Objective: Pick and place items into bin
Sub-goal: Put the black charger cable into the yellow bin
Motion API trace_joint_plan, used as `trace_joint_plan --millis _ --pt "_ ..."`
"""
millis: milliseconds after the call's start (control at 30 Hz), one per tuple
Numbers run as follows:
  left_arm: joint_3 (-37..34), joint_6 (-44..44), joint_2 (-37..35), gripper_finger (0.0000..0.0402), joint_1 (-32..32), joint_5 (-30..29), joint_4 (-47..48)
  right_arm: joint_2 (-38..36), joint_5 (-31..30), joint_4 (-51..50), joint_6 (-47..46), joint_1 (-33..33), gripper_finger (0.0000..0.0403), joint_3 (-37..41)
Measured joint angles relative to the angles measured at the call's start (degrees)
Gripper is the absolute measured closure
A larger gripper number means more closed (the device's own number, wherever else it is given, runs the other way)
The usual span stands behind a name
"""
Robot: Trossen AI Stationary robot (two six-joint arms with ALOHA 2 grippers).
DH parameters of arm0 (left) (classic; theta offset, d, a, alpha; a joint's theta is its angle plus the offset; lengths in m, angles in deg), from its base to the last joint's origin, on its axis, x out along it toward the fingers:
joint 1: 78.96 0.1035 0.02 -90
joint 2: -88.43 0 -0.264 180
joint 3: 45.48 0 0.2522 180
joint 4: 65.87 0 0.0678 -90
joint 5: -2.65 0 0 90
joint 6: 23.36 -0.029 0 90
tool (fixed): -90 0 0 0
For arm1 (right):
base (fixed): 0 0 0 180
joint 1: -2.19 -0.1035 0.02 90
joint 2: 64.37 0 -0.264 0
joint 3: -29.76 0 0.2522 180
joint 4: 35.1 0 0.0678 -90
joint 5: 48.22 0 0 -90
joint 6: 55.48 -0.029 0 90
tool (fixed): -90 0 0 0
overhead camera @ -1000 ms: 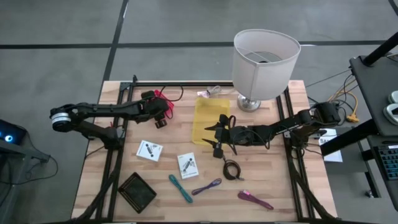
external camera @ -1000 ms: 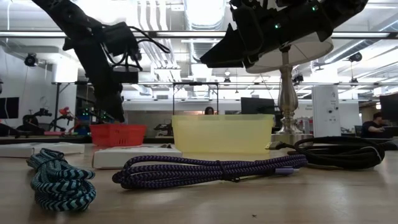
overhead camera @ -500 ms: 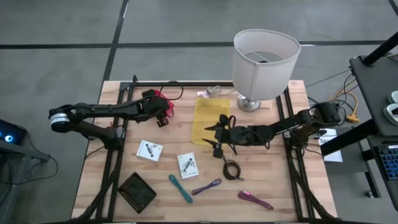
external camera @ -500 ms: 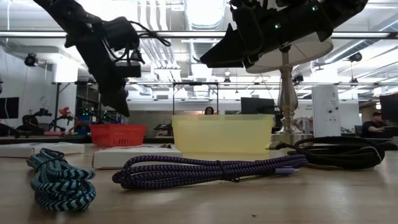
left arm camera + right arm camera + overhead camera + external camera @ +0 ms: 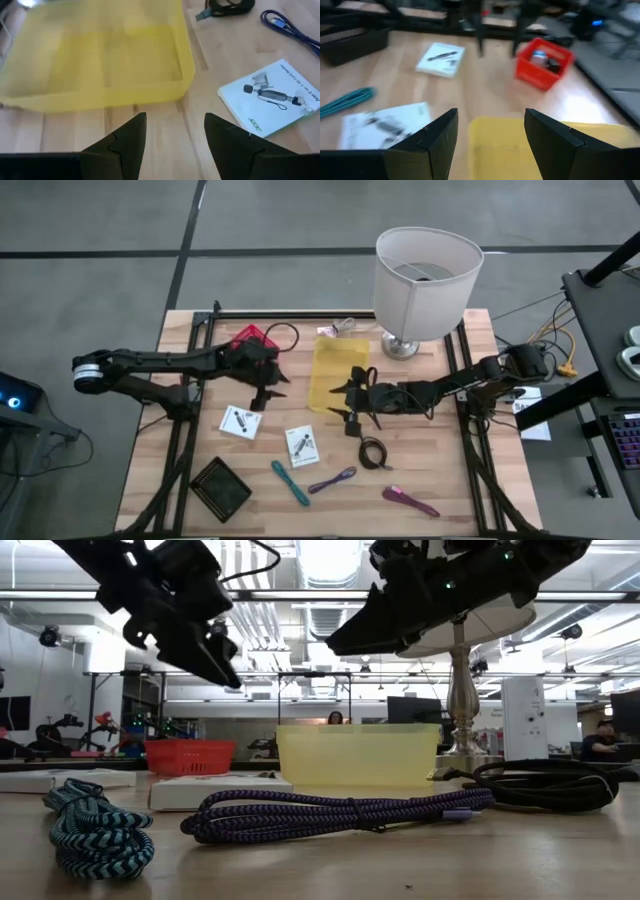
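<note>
Table: a pale wooden tabletop seen from above, with two dark robot arms reaching in from either side.
Left gripper: the left gripper hangs above the table between a small red mesh basket and a translucent yellow plastic bin. Its two dark fingers stand well apart, with nothing between them but bare wood and the bin's near wall.
Right gripper: the right gripper hovers over the yellow bin's edge nearest the cards. Its fingers are spread wide and empty.
Yellow bin: it sits mid-table, beside the base of a lamp with a white drum shade. Nothing lies inside.
Red basket: it holds a few small dark and pale bits, too blurred to name.
White cards: two white printed cards lie flat on the wood, one near the left gripper, the other closer to the table's middle.
Black cable: a coiled black cable lies just in front of the right gripper.
Teal cable: a short teal braided cable lies toward the front edge.
Purple cable: a slim purple braided cable lies just beside the teal one.
Magenta tool: a slim magenta piece rests near the front right.
Black tray: a dark square tray sits at the front left.
</note>
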Motion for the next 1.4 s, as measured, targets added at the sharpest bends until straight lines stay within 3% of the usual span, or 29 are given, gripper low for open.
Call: trace_joint_plan --millis 133,233,467,667,1067,1400 --pt "0.00 -0.25 -0.07 0.0217 -0.13 -0.27 -0.39 -0.41 8.98 -3.33 -2.74 -0.73 0.0188 -0.15" --pt "-0.02 -0.31 -0.07 0.0217 -0.09 -0.44 -0.69 -0.54 13.31 -14.28 -3.09 -2.26 0.0188 -2.14" --pt "-0.02 -0.42 -0.07 0.0217 -0.09 -1.11 -0.70 -0.54 8.27 -41.45 -13.97 -6.88 0.0188 -8.74" --pt "-0.02 -0.42 -0.07 0.0216 -0.09 -1.51 -0.70 -0.54 8.64 -54.72 -23.34 -9.87 0.0188 -12.06" --pt "-0.04 -0.37 -0.07 0.0216 -0.09 -1.53 -0.68 -0.54 11.13 -54.31 -33.77 -12.11 0.0188 -7.08" --pt "-0.04 -0.33 -0.04 0.0216 -0.09 -1.53 -0.68 -0.52 11.25 -46.58 -33.65 -12.15 0.0188 -2.47"
